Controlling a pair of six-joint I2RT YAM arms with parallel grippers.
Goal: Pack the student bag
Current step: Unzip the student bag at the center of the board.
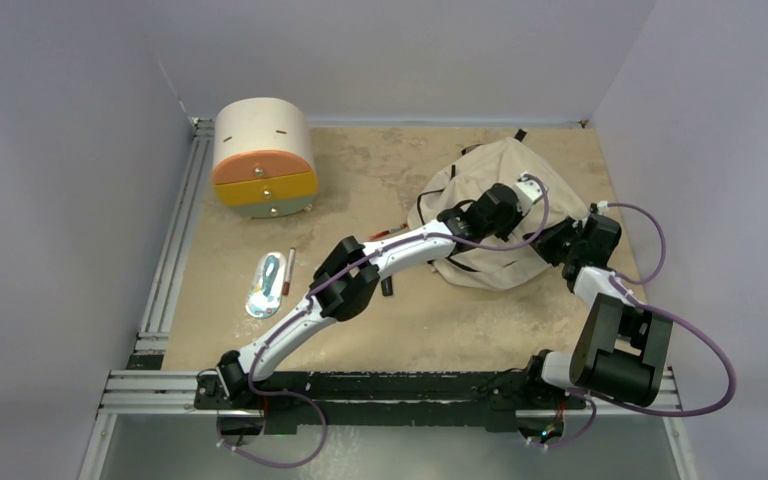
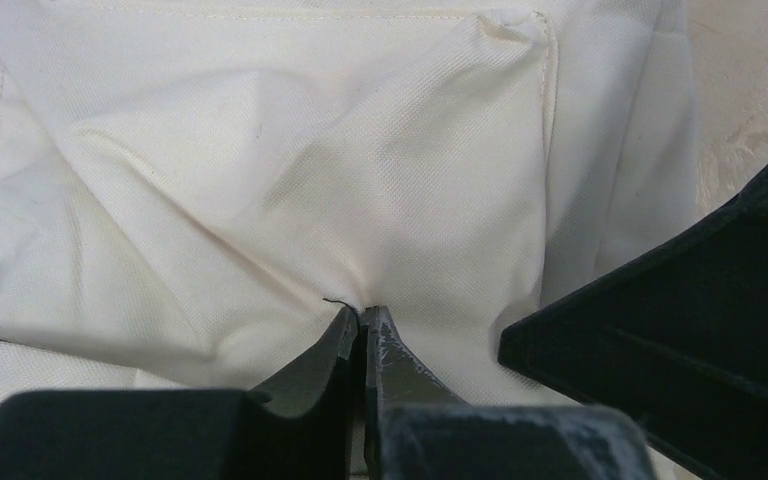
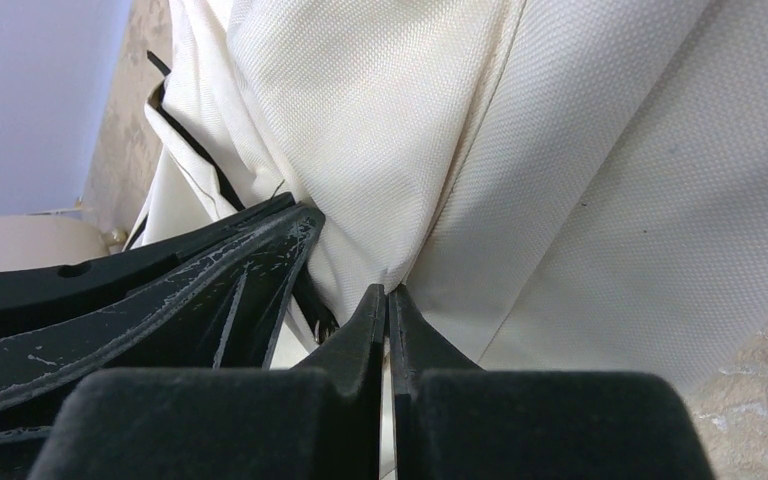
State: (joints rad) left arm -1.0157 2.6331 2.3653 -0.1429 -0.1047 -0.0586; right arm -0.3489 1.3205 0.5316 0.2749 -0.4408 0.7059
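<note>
The student bag [image 1: 488,166] is a cream fabric backpack with black zipper lines, lying crumpled at the back right of the table. My left gripper [image 1: 530,220] reaches over it and is shut, pinching a fold of the bag's fabric [image 2: 290,180]; its jaws [image 2: 362,312] are closed with cloth puckered at the tips. My right gripper [image 1: 558,243] is at the bag's right side, shut on a fold of the bag [image 3: 600,160]; its fingertips [image 3: 388,292] are pressed together on the cloth. The two grippers are close together.
A cream cylindrical drawer box [image 1: 263,158] with orange and yellow fronts stands at the back left. A flat silvery packet [image 1: 265,284] and a pen [image 1: 288,270] lie on the left. A red pen [image 1: 388,233] and a small black item [image 1: 387,287] lie by the bag's left side.
</note>
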